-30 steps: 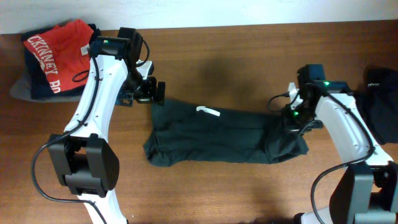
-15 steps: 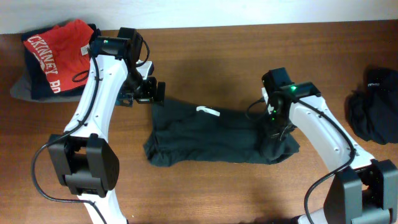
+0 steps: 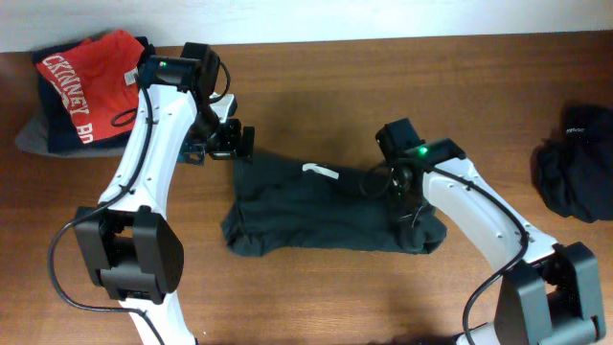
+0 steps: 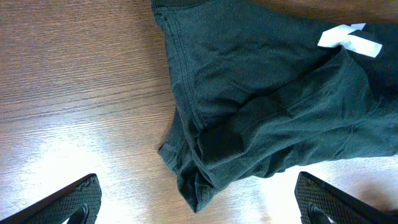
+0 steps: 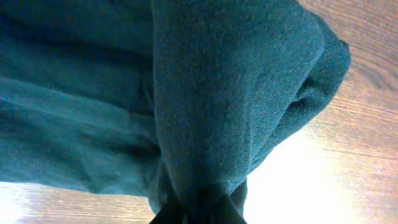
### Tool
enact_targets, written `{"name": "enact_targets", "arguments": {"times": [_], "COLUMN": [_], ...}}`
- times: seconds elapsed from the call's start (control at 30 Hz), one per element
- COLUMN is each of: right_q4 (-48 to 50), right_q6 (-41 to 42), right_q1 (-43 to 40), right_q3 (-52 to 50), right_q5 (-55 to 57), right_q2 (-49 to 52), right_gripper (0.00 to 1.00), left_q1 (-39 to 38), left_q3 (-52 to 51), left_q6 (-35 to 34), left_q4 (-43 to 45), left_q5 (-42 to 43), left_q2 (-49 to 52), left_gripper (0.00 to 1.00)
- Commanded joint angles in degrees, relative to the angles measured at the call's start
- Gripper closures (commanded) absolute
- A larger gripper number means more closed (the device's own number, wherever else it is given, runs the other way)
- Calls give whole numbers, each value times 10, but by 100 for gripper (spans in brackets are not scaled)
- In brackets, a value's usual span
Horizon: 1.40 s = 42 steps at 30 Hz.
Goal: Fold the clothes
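Note:
A dark grey-green T-shirt (image 3: 316,206) lies crumpled lengthwise across the middle of the table, its white tag (image 3: 322,172) facing up. My right gripper (image 3: 410,196) is shut on the shirt's right end, which is lifted and doubled back over the body. In the right wrist view the cloth (image 5: 236,93) bunches out of the closed gripper (image 5: 199,213). My left gripper (image 3: 233,142) hovers open over the shirt's left edge, toward its near corner. Its fingertips (image 4: 68,199) straddle the hem corner (image 4: 199,186) without touching it. A second dark garment (image 3: 578,163) lies heaped at the right edge.
A pile topped by a red shirt with white lettering (image 3: 86,77) sits at the back left corner, just left of my left arm. Bare brown wood (image 3: 316,86) runs behind the T-shirt up to the wall.
My right gripper has travelled left with the shirt's right end, drawing it in over the body and shortening the shirt. The left arm has not moved.

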Motion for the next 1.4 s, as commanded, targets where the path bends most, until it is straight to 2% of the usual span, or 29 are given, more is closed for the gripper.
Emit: {"name": "enact_targets", "arguments": {"times": [0.0,0.17,0.23,0.33,0.37,0.47,0.6,0.7,0.93,1.07,1.17,1.3,1.37], "right_q4": [6,22,27,32,34,52,66,37,-124,-197,-221,-200,-170], "right_q6": [24,39,39,40,40,52,85,84,68,47,47,47,48], "right_q1": [18,30,34,40,41,41,38,28,-34,-79,-99,-107,-106], "right_q3": [-6,-6,-6,-6,-6,-6,6,41,185,220,204,153,117], "right_q5": [-6,-53,-72,-103,-116,-175,-189,-189,-169,-169,-157,-155,-168], "right_q2": [-13,-13,-11,-5,-4,-3,-5,-5,-5,-5,-5,-5,-5], "right_gripper": [96,93,83,53,48,43,44,45,53,60,79,95,96], "left_q1": [-1,-1,-1,-1,-1,-1,-1,-1,-1,-1,-1,-1,-1], "left_q3": [-2,-2,-2,-2,-2,-2,-2,-2,-2,-2,-2,-2,-2], "left_q6": [-1,-1,-1,-1,-1,-1,-1,-1,-1,-1,-1,-1,-1], "left_q4": [-3,-3,-3,-3,-3,-3,-3,-5,-5,-5,-5,-5,-5], "left_q5": [-2,-2,-2,-2,-2,-2,-2,-5,-17,-17,-17,-17,-17], "left_q2": [-3,-3,-3,-3,-3,-3,-3,-3,-3,-3,-3,-3,-3], "left_gripper": [1,1,1,1,1,1,1,1,1,1,1,1,1]}}
